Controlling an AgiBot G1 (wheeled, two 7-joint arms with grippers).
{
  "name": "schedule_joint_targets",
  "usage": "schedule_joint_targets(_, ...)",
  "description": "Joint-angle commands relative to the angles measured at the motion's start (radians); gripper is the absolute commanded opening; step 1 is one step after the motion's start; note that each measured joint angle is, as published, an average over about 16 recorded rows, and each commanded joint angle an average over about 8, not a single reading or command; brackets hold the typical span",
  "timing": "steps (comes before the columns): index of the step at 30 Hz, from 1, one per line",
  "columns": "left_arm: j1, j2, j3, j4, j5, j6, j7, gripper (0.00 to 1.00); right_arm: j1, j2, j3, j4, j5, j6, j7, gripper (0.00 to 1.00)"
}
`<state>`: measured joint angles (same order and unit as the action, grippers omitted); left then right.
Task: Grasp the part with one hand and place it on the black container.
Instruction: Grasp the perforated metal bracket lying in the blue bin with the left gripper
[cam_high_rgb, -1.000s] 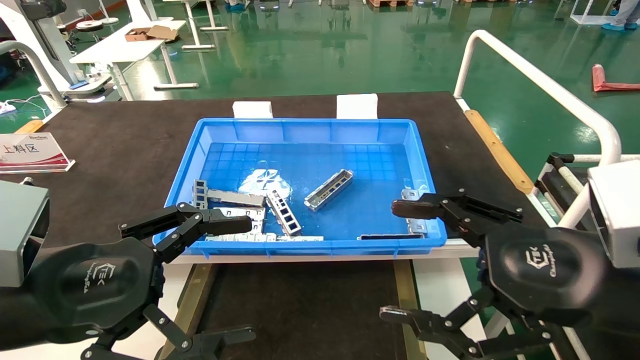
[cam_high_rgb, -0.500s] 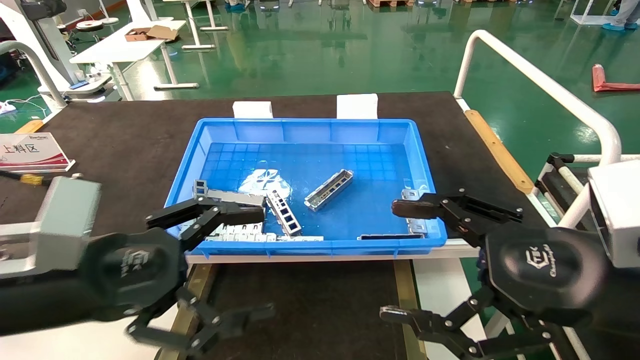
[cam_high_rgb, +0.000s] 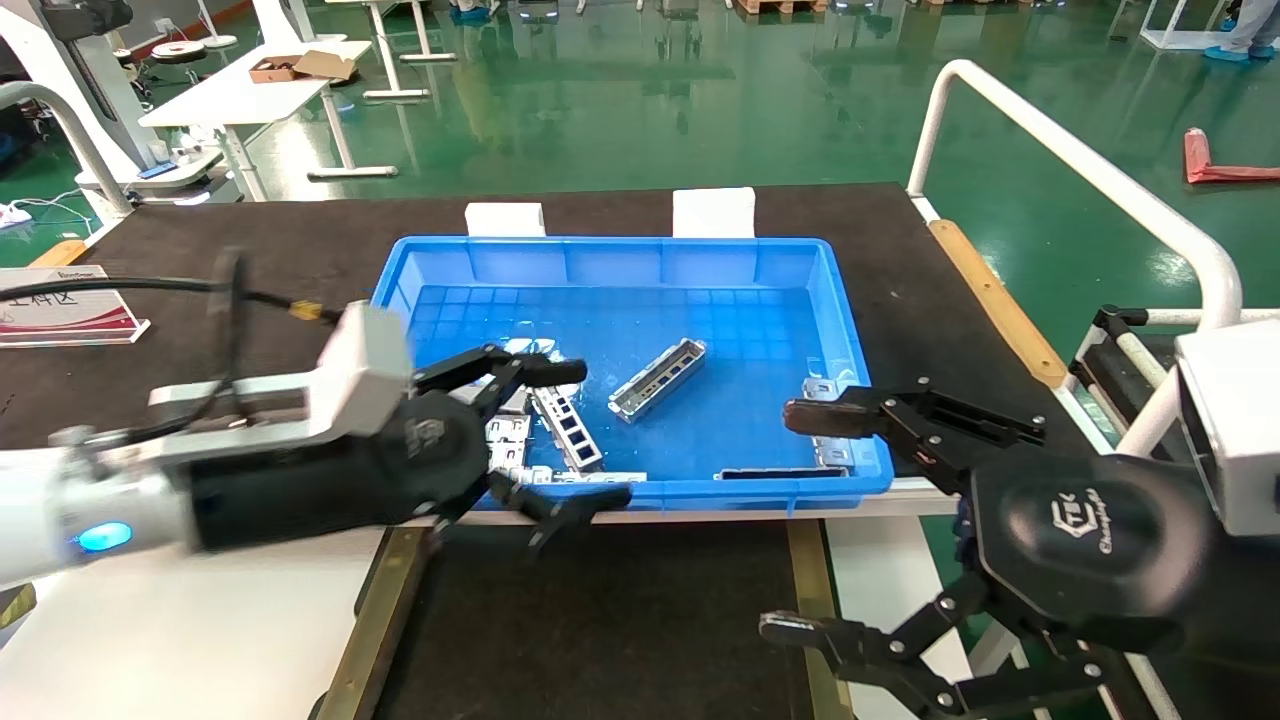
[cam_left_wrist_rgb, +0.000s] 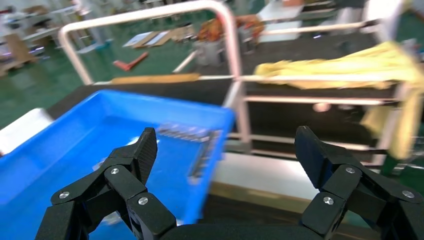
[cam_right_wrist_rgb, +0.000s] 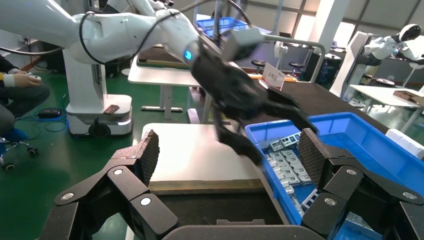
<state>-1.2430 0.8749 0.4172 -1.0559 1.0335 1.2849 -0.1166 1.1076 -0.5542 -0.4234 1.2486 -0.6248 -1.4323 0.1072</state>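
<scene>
Our left gripper (cam_high_rgb: 575, 435) is spread wide and empty, straddling the near rim of the blue bin (cam_high_rgb: 620, 250): 1 finger (cam_high_rgb: 545, 371) over the bin floor, the other (cam_high_rgb: 580, 497) outside the rim above the black container (cam_high_rgb: 610, 610). It touches nothing we can see. The part (cam_high_rgb: 657, 378) lies flat on the bin floor just beyond the upper finger, well apart from the container. Our arm hides part of the plates (cam_high_rgb: 505, 440) in the bin's near-left corner. Left wrist view is motion-blurred, so bin contents are unreadable there. Right gripper (cam_high_rgb: 815, 525) hangs wide open and empty at the bin's near-right corner.
</scene>
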Motion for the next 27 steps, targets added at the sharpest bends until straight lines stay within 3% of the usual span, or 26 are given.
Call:
schedule_joint_targets(1, -0.016, 0.035, 0.013, 0.03, 0.033, -0.03, 0.02, 1.0, 0.0, 0.0, 0.0, 0.0, 0.0, 0.0, 0.0, 1.0)
schedule_joint_targets(16, -0.168, 0.293, 0.082, 0.421, 0.197, -0.254, 0.127, 1.0, 0.0, 0.0, 0.0, 0.0, 0.0, 0.0, 0.0, 1.0)
schedule_joint_targets(27, -0.257, 0.455, 0.104, 0.717, 0.243, -0.378, 0.236, 1.0, 0.0, 0.0, 0.0, 0.0, 0.0, 0.0, 0.0, 1.0)
